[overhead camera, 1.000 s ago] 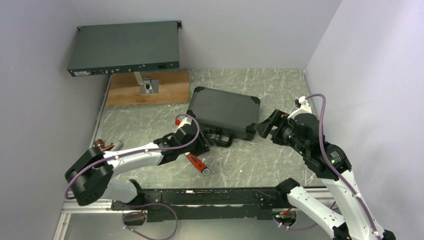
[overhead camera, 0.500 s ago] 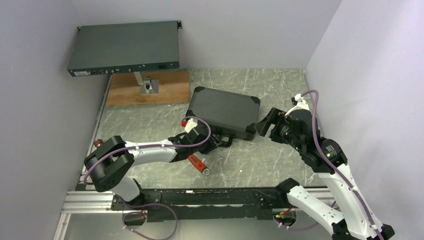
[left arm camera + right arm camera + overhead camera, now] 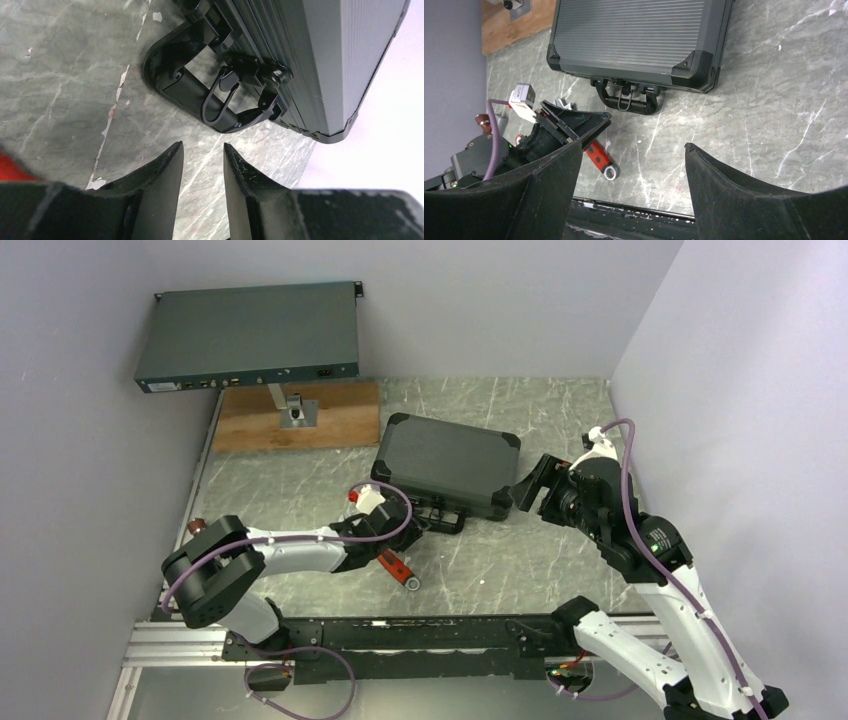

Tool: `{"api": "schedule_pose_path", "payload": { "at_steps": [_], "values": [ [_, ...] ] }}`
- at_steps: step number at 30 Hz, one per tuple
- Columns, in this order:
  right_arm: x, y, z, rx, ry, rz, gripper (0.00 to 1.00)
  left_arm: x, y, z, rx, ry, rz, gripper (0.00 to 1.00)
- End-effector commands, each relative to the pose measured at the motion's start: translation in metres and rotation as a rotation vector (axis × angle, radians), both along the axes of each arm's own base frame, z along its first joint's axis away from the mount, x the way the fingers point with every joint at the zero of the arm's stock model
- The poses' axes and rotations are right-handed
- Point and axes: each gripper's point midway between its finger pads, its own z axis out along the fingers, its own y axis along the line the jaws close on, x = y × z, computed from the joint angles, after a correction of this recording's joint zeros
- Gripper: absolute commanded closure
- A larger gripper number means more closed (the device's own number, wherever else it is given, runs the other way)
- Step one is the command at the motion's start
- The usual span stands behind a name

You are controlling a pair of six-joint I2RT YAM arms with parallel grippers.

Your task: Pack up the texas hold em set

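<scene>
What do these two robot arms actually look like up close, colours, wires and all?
The left arm and right arm have white shells between chunky black joints. A purple cable loops loosely along each. The left tool and right tool each have two black, wedge-shaped fingers with scuffed edges. A white plug with a red tip sits at the left wrist.
</scene>
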Motion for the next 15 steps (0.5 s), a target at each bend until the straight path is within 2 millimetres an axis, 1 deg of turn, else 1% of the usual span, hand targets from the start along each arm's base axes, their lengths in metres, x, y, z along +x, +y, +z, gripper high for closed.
{"api": "schedule_pose_path", "payload": {
  "at_steps": [1,9,15],
  "values": [
    [0.006,0.001,0.008,0.017,-0.039,-0.013,0.22,0.016,-0.005,0.012,-0.100,-0.052,0.083,0.59],
    [0.007,0.000,0.006,0.012,-0.031,-0.021,0.22,0.023,-0.017,0.013,-0.118,-0.071,0.068,0.63],
    [0.008,0.001,0.005,0.014,-0.031,-0.023,0.22,0.026,-0.018,0.009,-0.123,-0.059,0.067,0.65]
  ]
}}
